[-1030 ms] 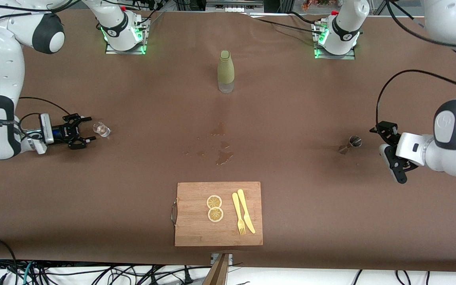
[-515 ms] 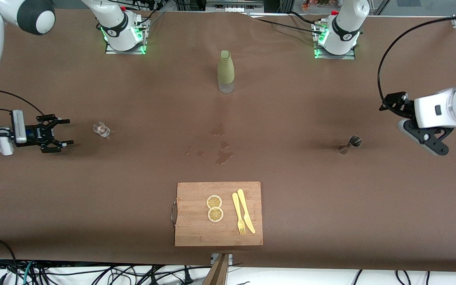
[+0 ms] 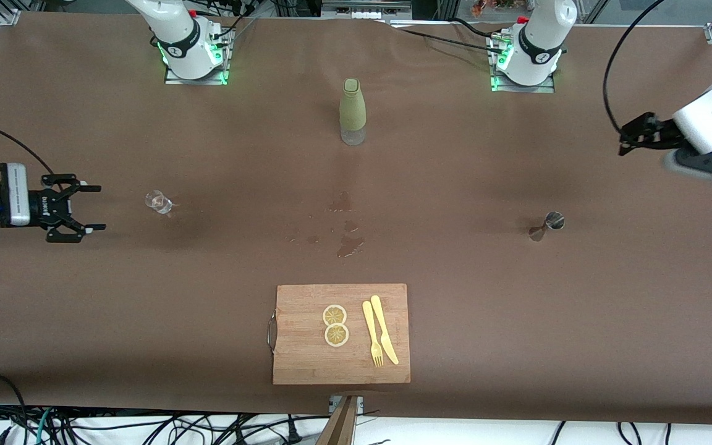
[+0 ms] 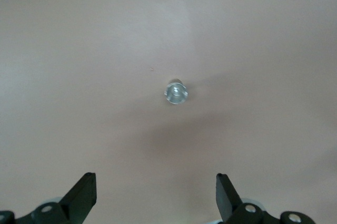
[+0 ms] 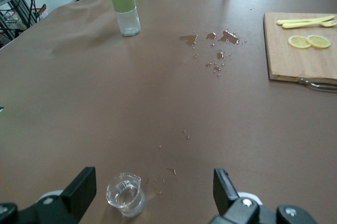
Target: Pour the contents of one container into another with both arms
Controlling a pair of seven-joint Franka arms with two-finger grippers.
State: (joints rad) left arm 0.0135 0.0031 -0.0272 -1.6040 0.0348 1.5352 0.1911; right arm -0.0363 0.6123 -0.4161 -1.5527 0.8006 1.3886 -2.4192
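Both jaws gape, apart from glass (image 3: 158, 202), jigger (image 3: 546, 225).

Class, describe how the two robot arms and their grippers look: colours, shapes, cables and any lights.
Both arms are white and rounded. Their bases rest on metal plates lit by green lights, with a black band and a red spot above. Black cables trail along each arm. The right gripper is black with two thin fingers, fixed to a white wrist block. The left gripper is black too, on a white wrist.
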